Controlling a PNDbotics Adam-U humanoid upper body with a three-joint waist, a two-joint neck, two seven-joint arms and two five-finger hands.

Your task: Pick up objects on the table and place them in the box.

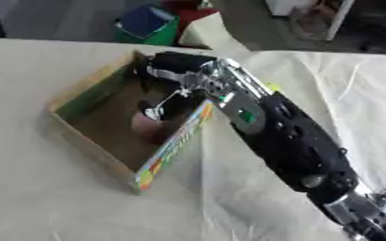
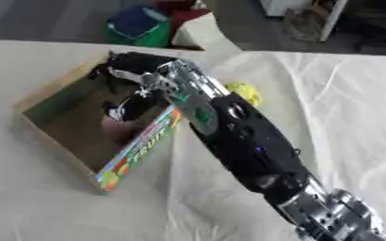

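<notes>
The right robot hand [image 1: 176,66] reaches in from the desk's near right corner, its arm lying diagonally across the cloth, and hangs over the far side of the open cardboard box [image 1: 81,92], which sits toward the desk's far left. The hand's fingers point down into the box, but they merge with the dark interior, so I cannot tell whether they are spread, curled or holding anything. A thin silvery piece [image 1: 159,107] reaches down inside the box; it is part of the hand's own finger. On the box floor lies a pinkish round object [image 1: 147,123], apparently already delivered. A yellow object [image 2: 244,92] rests on the desk [image 1: 48,197] just behind the forearm, close to the box's right wall, and looks like the next thing to collect. The left robot hand is not in either view.

The risks, as I judge them: the forearm crosses right above the box's printed near wall [image 1: 176,146], so a low withdrawal could catch that wall and drag or tip the box. The yellow object, so near the arm, could be nudged and pushed away across the wrinkled cloth.
</notes>
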